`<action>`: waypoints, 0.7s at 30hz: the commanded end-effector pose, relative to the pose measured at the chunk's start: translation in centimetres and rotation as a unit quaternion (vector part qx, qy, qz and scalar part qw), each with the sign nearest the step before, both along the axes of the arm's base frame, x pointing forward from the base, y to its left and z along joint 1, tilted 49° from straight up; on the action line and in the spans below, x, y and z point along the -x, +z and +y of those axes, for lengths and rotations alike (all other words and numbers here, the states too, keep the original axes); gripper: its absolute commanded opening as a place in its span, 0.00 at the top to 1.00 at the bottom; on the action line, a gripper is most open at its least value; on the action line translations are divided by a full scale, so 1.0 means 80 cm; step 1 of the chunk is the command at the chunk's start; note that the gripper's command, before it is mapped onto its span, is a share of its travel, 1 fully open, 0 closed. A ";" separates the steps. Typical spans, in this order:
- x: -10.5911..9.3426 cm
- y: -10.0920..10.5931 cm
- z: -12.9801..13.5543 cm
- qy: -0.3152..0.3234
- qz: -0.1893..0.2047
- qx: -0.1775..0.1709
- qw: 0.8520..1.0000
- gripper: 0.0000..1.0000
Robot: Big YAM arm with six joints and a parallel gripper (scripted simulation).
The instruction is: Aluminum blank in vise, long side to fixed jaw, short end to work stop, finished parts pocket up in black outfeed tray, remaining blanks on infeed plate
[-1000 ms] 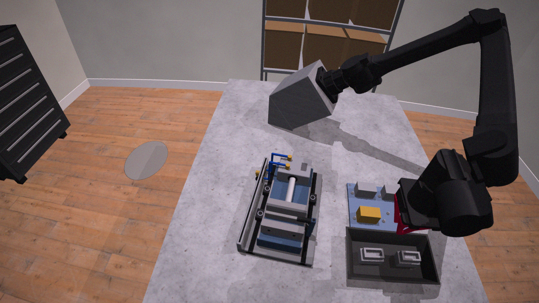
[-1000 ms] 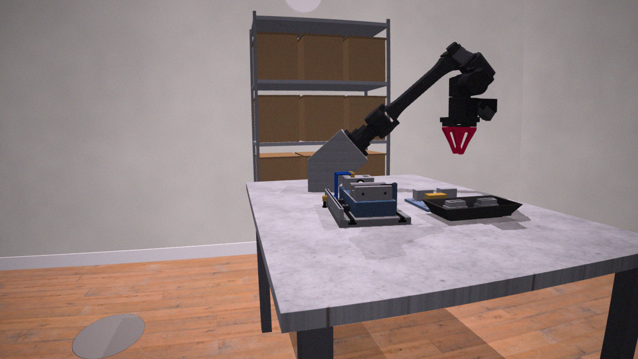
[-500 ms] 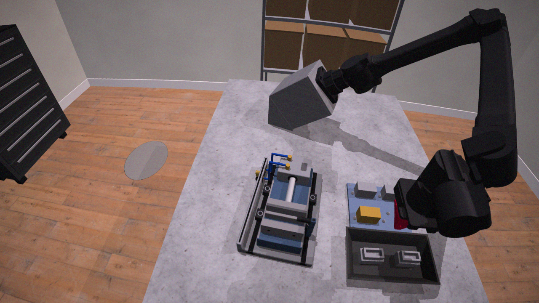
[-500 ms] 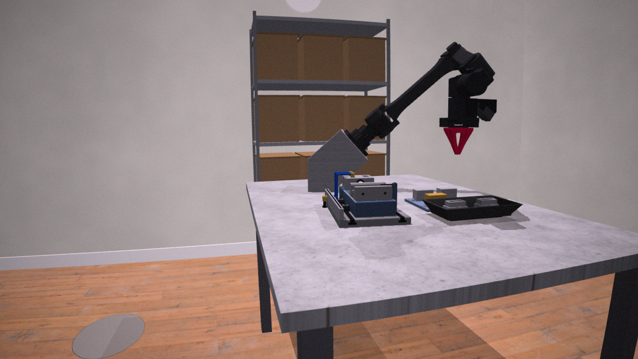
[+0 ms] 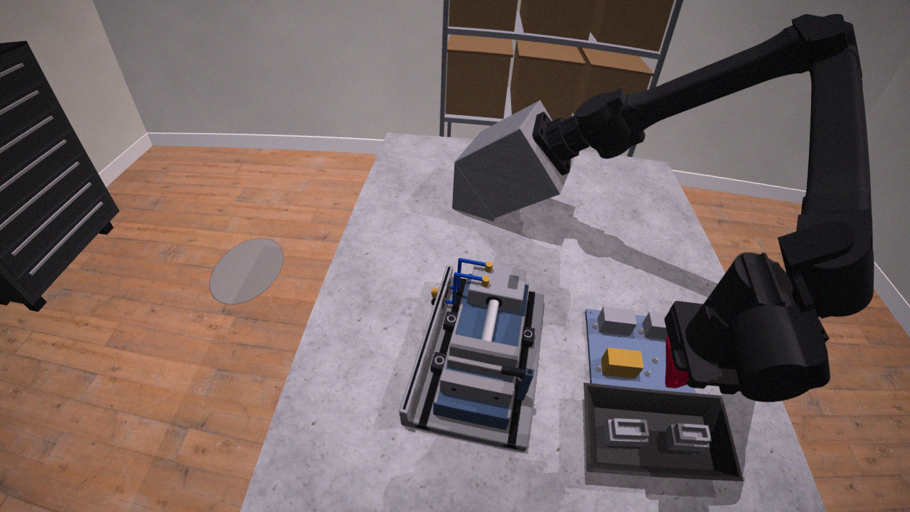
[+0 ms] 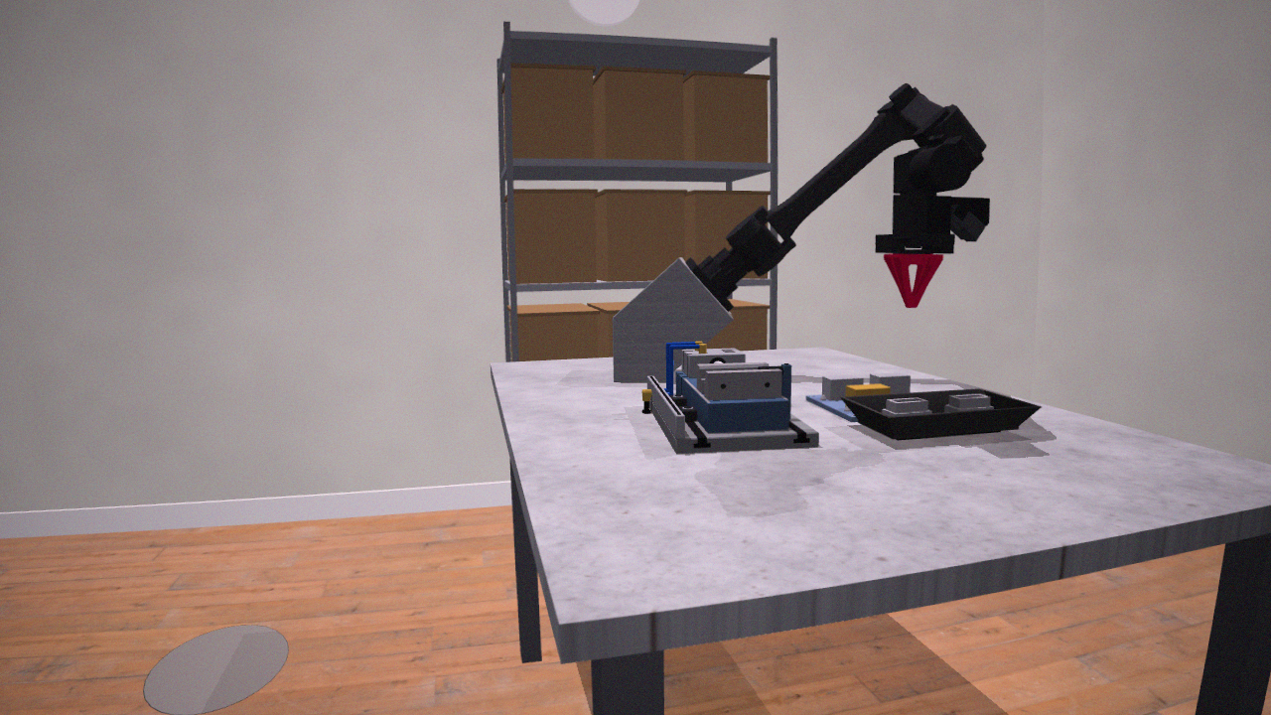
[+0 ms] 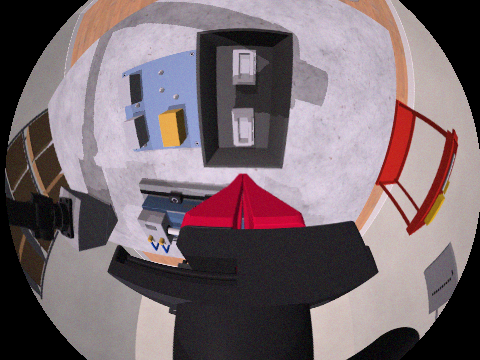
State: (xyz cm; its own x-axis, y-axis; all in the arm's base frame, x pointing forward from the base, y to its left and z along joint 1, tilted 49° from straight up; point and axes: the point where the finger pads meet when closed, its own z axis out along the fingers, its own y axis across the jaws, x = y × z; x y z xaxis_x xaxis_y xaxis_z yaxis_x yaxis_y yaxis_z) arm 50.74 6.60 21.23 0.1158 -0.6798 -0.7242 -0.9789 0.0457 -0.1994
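Observation:
My gripper [image 5: 675,384] [image 6: 911,306] [image 7: 243,180] is shut and empty, high above the table. Two pocketed parts [image 5: 628,431] [image 5: 690,436] [image 6: 907,406] [image 6: 968,401] [image 7: 244,67] [image 7: 243,127] lie pocket up and apart in the black tray [image 5: 661,475] [image 7: 245,159]. On the blue infeed plate [image 5: 643,347] [image 7: 150,106] are a yellow blank [image 5: 622,362] [image 6: 867,390] [image 7: 170,128] and two gray blanks [image 5: 617,321] [image 6: 842,386] [image 7: 136,89] [image 7: 138,131], which look taller than the yellow one. The vise [image 5: 467,324] [image 6: 746,416] has its fixed jaw [image 5: 477,390] at the front. I cannot tell what lies between its jaws.
The work stop [image 5: 512,370] shows at the vise's right side. Blue hoses [image 5: 470,262] [image 6: 682,345] rise at its back left. A long rail [image 5: 424,350] runs along its left. The arm's gray base [image 5: 509,165] [image 6: 666,329] stands at the back.

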 end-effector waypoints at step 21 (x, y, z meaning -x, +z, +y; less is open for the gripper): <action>0.274 0.040 0.092 -0.003 -0.008 -0.001 1.000 1.00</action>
